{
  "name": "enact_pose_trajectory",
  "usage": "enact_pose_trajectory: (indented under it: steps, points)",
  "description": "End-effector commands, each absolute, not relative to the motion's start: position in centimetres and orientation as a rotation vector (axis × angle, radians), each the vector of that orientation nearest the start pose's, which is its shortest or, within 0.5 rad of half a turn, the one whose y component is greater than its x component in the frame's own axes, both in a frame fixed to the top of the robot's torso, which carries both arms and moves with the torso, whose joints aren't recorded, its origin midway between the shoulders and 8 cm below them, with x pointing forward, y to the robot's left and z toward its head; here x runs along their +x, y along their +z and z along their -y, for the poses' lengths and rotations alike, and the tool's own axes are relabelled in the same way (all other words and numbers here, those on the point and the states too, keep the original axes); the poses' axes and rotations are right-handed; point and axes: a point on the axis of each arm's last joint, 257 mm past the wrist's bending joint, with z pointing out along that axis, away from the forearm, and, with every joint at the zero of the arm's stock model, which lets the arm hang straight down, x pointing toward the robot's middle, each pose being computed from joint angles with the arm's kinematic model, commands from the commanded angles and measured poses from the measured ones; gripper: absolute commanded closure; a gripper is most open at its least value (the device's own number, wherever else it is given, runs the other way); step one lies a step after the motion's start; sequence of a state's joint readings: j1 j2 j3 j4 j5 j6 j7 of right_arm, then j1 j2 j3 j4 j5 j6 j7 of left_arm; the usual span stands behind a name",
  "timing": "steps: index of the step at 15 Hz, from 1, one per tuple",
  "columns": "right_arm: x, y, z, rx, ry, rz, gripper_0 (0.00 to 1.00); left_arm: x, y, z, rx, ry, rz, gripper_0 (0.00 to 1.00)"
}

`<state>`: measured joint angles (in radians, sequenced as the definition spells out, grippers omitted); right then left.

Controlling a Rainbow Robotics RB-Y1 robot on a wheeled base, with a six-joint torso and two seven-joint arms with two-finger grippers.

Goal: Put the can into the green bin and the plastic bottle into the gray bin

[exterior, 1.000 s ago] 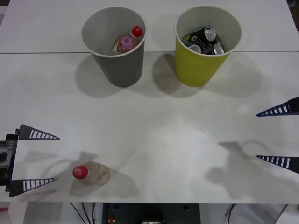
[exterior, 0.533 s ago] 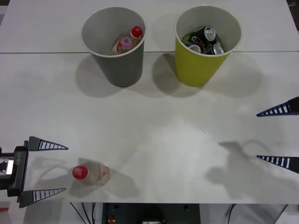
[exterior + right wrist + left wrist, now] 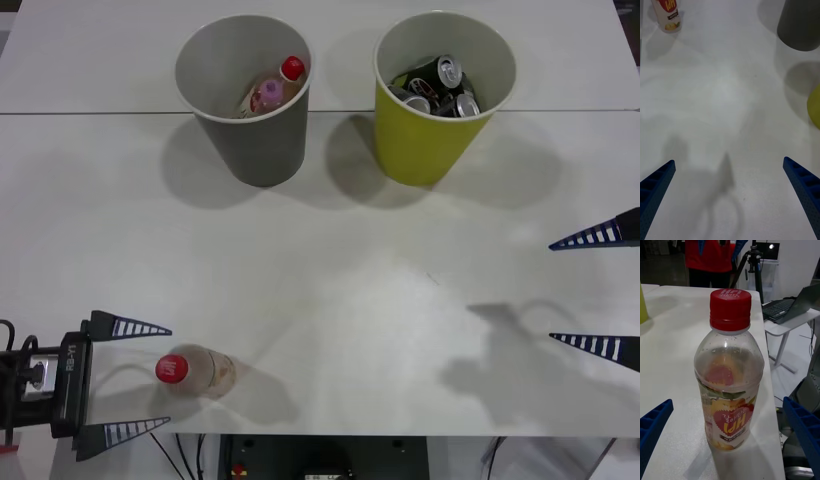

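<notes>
- two bins stand side by side at the far end of the white table (image 3: 330, 300): the gray bin (image 3: 245, 95) toward my left, the green bin (image 3: 440, 95) toward my right.
- the gray bin has a pinkish red-capped bottle (image 3: 272, 88) inside; the green bin holds several dark cans (image 3: 440, 85).
- the plastic bottle (image 3: 195, 371) stands upright near the table's front edge on my left side, red cap on, pale contents low in it, colourful label around the lower half.
- my left gripper (image 3: 143, 380) sits low at the front left corner, jaws spread wide, holding nothing; the bottle is just ahead of the gap, one finger tip on each side of it, not touching.
- from the left wrist the bottle (image 3: 729, 371) stands centred between my two blue fingers (image 3: 653, 423).
- my right gripper (image 3: 598, 292) waits at the table's right edge, jaws wide apart and empty, well apart from the bottle and bins.
</notes>
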<state>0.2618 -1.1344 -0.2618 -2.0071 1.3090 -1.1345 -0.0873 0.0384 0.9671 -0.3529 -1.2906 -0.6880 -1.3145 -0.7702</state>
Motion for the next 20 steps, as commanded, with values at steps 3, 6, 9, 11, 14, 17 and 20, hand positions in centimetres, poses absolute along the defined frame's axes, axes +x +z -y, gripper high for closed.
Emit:
enact_pose_trajectory:
  steps: [3,6,9,11,14,17,20]
  points:
    - [34.1,-16.7,28.6,-1.634,0.209,-1.596,0.0,30.0,-29.3,-21.8,1.338,-0.758,-1.225,0.0]
    - [34.1,-16.7,28.6,-1.634,0.209,-1.596,0.0,30.2,-29.4,-20.1,1.299,-0.78,-1.206,0.0]
    - [34.1,-16.7,28.6,-1.634,0.209,-1.596,0.0,30.8,-29.9,-18.5,1.277,-0.787,-1.191,0.0]
    - [34.1,-16.7,28.6,-1.634,0.209,-1.596,0.0,31.3,-29.9,-18.1,1.288,-0.78,-1.183,0.0]
    - [34.1,-16.7,28.6,-1.634,0.209,-1.596,0.0,31.7,-30.0,-18.1,1.307,-0.772,-1.181,0.04]
    - [34.1,-16.7,28.6,-1.634,0.209,-1.596,0.0,32.0,-29.9,-17.8,1.294,-0.781,-1.188,1.0]
    - [34.1,-16.7,28.6,-1.634,0.209,-1.596,0.0,32.0,-29.9,-17.4,1.282,-0.792,-1.189,1.0]
